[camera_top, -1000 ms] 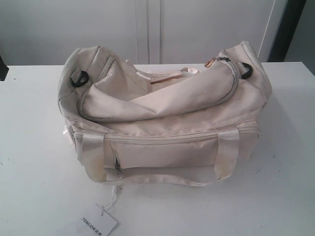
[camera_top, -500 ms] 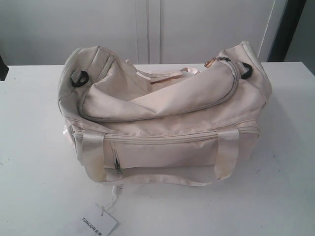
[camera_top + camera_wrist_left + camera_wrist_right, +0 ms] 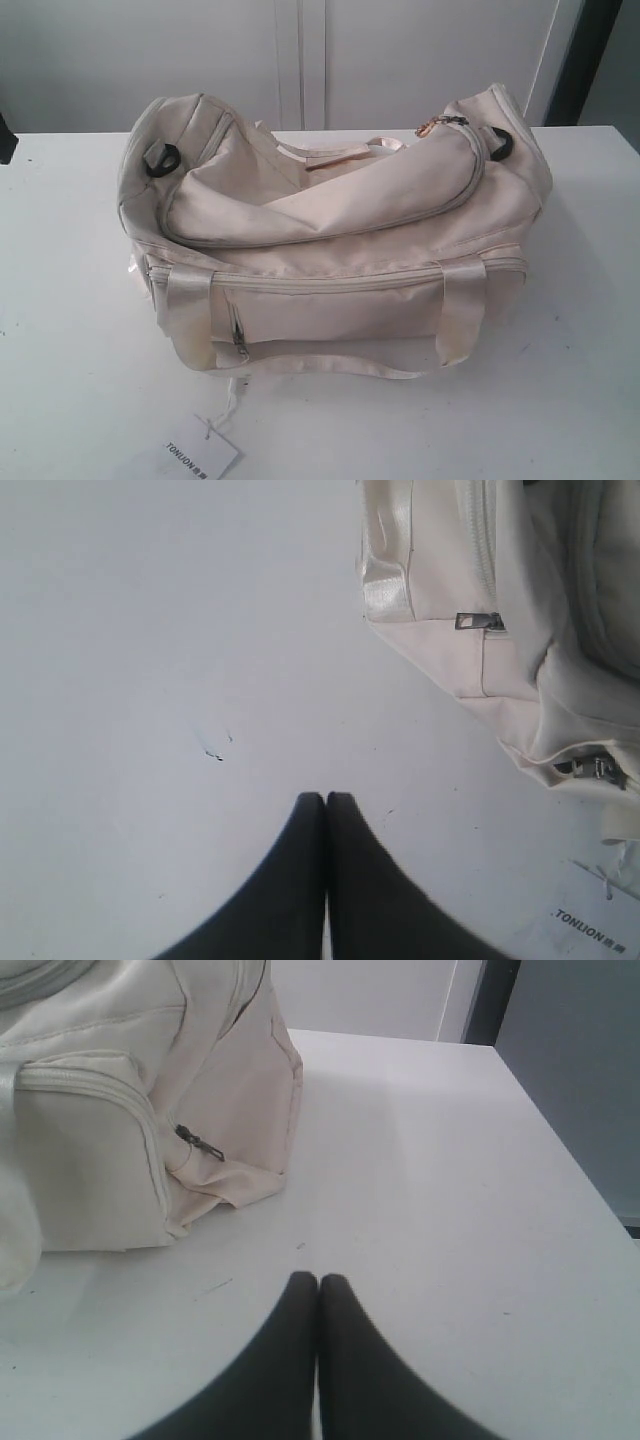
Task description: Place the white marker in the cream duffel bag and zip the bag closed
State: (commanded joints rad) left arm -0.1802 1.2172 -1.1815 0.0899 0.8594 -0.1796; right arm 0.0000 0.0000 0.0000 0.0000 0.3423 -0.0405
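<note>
Looks pretty much done tbh. The cream duffel bag (image 3: 330, 250) sits mid-frame on the surface (image 3: 560, 400), and its top zipper seems run shut, with the zipper pull (image 3: 437, 124) at upper right. The white marker isn't visible anywhere, so it's presumably inside. The left end effector (image 3: 326, 798) and right end effector (image 3: 318, 1280) are both pinched closed and empty.

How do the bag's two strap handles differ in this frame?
The near handle droops down the front of the cream duffel bag onto the table; the far handle lies across the bag's top. The near handle shows its full loop; the far handle shows only a short stretch. Both are shiny cream straps.
</note>
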